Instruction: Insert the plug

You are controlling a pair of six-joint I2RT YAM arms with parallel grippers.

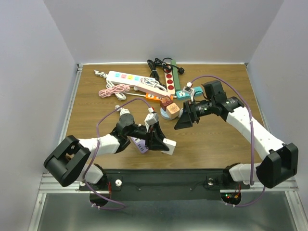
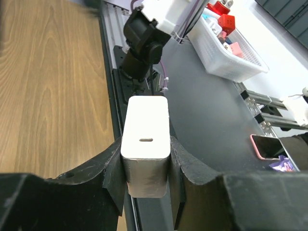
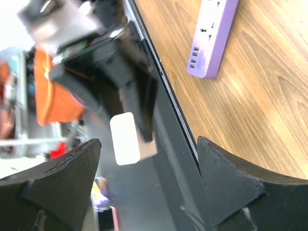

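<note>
My left gripper is shut on a white charger block, held well above the table near its front edge. In the left wrist view the charger sits squeezed between both fingers, its slotted end face towards the camera. A purple power strip lies on the table right beside the left gripper, partly hidden by it; the right wrist view shows its sockets. My right gripper is open and empty, to the right of the charger and pointing at it. The charger shows between its spread fingers.
At the back of the table lie a white power strip with coloured sockets, a white strip with red sockets beside a green strip, a pink cable, black cables and orange and brown adapter cubes. A white basket stands off the table.
</note>
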